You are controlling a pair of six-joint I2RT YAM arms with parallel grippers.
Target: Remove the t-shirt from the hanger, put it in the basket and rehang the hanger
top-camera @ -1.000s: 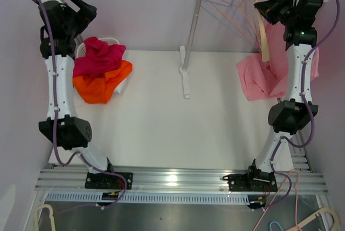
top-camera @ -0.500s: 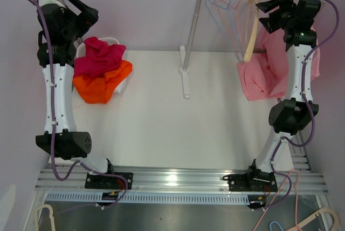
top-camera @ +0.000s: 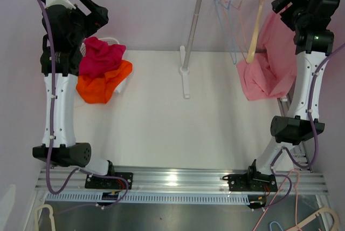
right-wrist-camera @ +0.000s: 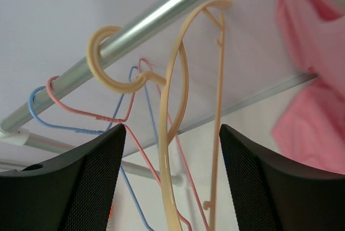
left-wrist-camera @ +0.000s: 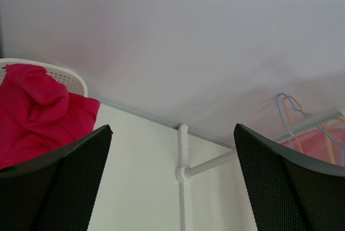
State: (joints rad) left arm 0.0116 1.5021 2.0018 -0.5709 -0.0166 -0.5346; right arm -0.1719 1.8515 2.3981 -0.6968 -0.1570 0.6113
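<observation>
Despite the bare cream hanger point(right-wrist-camera: 171, 134) dangling from the rail point(right-wrist-camera: 161, 18) straight ahead of the right tool point(right-wrist-camera: 172, 128), we take the removal itself to be still to be done. That tool stands released, its jaws wide apart with nothing between them; the hanger hangs just beyond its fingertips and is not gripped. The pink t-shirt point(top-camera: 267, 63) is still on another hanger at the right end of the rail: it hangs below the right tool and to its outer side, its lower folds heaped on the far right edge of the surface point(top-camera: 161, 117). Its upper part rises close to the tool, and its hanger holds it up there.

What remains, in our view, is to take the t-shirt off its hanger without snagging the bare hanger's hook or the thin blue and pink wire hangers point(right-wrist-camera: 81, 128) crowded beside it, and perhaps to let the t-shirt settle fully.

The left tool point(left-wrist-camera: 172, 128) is raised and likewise released, jaws at full spread and holding nothing. Below it and to one side sits a white basket point(left-wrist-camera: 64, 74) holding a red garment point(left-wrist-camera: 32, 112), with an orange garment point(top-camera: 105, 82) spilling over onto the surface.

The surface is plain white, and a white post point(top-camera: 191, 26) at its far side carries the rail. A pale lilac wall point(left-wrist-camera: 188, 36) closes the room behind.
</observation>
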